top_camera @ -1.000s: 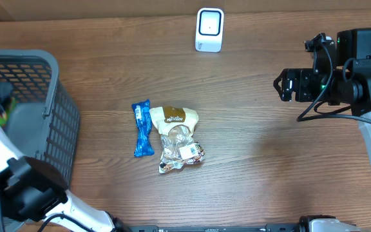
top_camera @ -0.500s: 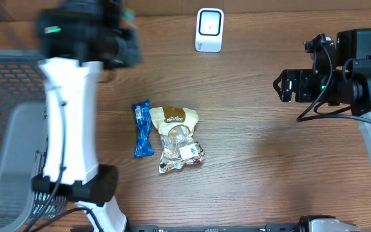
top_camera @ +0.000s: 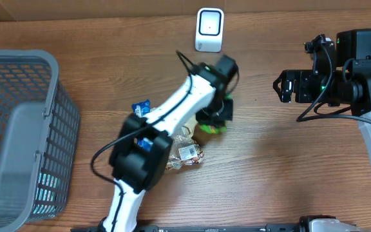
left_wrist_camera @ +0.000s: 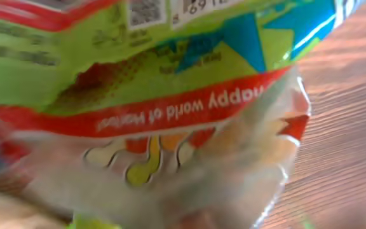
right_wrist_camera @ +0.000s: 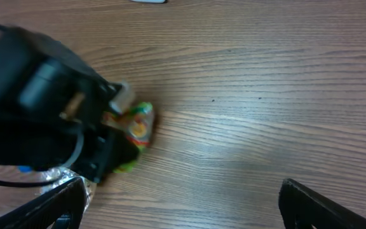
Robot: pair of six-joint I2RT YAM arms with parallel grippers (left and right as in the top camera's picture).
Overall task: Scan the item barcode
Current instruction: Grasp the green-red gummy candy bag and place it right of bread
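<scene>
A green packet (top_camera: 209, 129) is held by the left gripper (top_camera: 215, 115), in front of the scanner (top_camera: 209, 29). Further in front, a clear snack bag (top_camera: 187, 152) is seen. A grey basket (top_camera: 50, 77) is placed far to the scanner's left, and the right gripper (top_camera: 286, 87) is spread wide to its right.

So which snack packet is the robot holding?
The green packet with the red stripe, pinched in the left gripper. The blue packet and the gold-and-clear bag lie on the table.

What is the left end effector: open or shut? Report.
Shut: the left end effector grips the green snack bag, which fills its wrist view.
</scene>
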